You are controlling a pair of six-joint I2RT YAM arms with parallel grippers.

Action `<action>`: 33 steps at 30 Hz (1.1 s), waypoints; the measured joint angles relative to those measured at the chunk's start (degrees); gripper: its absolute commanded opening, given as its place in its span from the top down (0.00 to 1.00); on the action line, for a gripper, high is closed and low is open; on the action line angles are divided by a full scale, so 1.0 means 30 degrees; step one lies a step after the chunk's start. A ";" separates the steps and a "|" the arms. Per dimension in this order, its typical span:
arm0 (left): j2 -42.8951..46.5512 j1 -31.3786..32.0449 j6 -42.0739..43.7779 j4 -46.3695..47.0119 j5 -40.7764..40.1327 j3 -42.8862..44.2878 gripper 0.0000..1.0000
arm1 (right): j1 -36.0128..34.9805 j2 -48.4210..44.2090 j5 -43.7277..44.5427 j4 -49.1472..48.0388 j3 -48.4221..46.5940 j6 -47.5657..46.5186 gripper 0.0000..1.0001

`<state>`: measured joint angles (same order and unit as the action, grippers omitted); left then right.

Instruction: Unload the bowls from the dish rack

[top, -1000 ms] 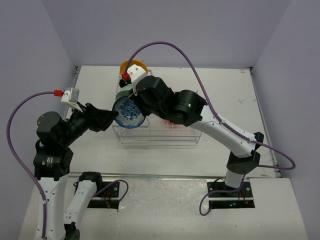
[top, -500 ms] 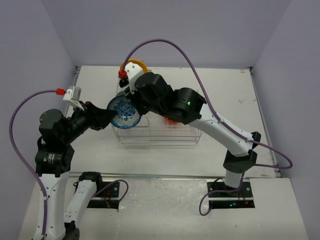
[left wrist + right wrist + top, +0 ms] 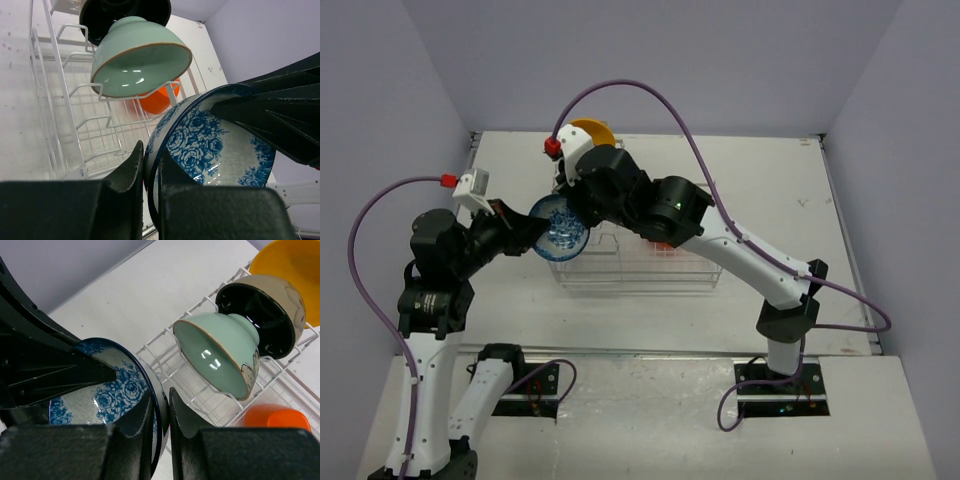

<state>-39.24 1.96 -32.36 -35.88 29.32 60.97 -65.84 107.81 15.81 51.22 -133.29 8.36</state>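
The dish rack [image 3: 650, 268] sits mid-surface [image 3: 770, 185]. Over its left end is the held bowl [image 3: 558, 228], with the left hand [image 3: 528, 236] on its left rim and the right hand [image 3: 572, 208] on its right. Behind it, three bowls stand in a row in the slots: nearest bowl [image 3: 140, 62], middle bowl [image 3: 125, 12] and farthest bowl [image 3: 590, 132]. The basket bowl [image 3: 157, 100] lies low to their right.

Robotics lab bench, bare lilac walls [image 3: 380, 80], white table [image 3: 770, 170], purple cables [image 3: 650, 90]
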 measured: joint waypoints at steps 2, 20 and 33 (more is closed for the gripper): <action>-0.0109 0.0022 -0.0015 -0.0051 -0.0080 -0.0007 1.00 | -0.0015 0.0007 0.0146 -0.0160 0.0000 -0.0022 1.00; -0.0124 0.0044 -0.0357 -0.0044 -0.0284 -0.0007 1.00 | -0.0087 0.0015 0.0015 -0.0444 0.0029 -0.0772 0.91; 0.0051 0.0036 -0.0758 -0.0058 -0.0182 -0.0007 1.00 | -0.0386 -0.0248 -0.1042 -0.0350 0.0044 -0.1800 0.54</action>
<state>-39.09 2.07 -34.63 -36.05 28.77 60.95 -67.00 107.07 12.69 50.17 -133.16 2.96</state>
